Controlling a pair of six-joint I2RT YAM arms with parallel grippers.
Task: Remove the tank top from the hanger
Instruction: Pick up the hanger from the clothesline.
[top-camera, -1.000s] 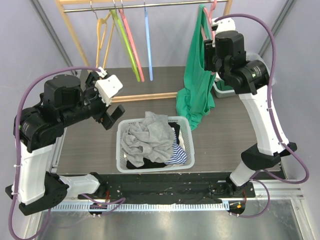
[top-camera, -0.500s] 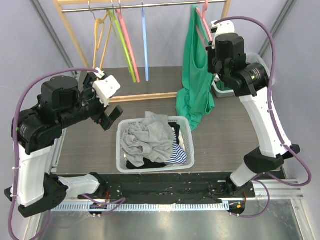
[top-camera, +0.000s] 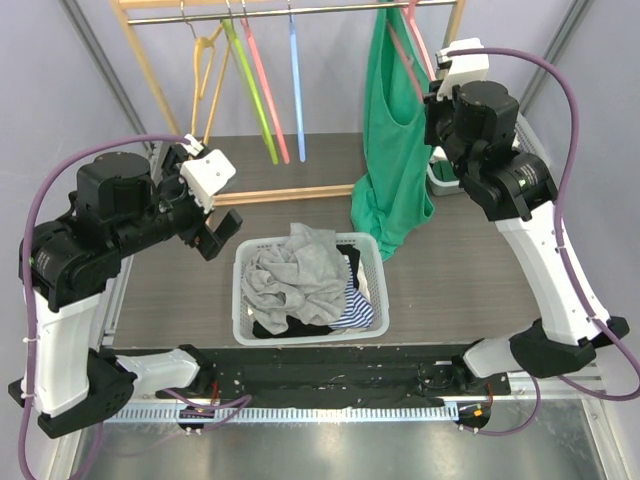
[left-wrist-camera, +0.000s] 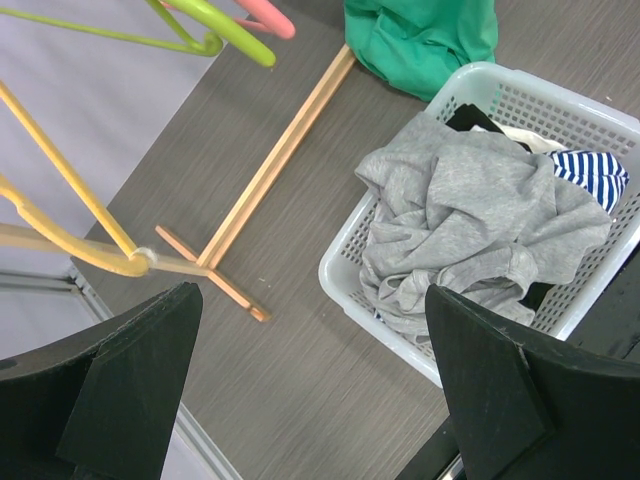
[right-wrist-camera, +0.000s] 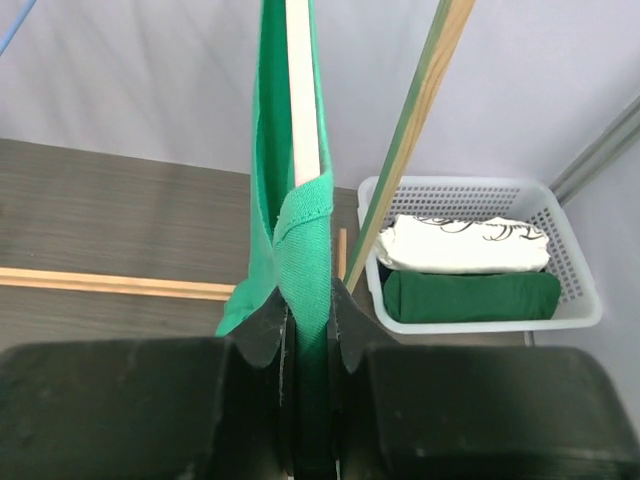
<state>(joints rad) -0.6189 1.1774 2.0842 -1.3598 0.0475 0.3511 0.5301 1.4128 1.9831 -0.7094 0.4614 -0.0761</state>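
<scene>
Okay, gone up and rightward in the last second with the right gripper (right-wrist-camera: 305, 318), pinched hard on the tank top (top-camera: 392, 150) strap right against the hanger (right-wrist-camera: 302, 90). Still hung off the rail (top-camera: 290, 12) though, with the hem down by the basket (top-camera: 238, 300), so probably only just starting to peel that strap off. Nothing from the left gripper (top-camera: 220, 236), spread wide above the table (top-camera: 180, 290).

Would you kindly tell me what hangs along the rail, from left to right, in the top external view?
Yellow hanger, green hanger, pink hanger, blue hanger, tank top.
</scene>
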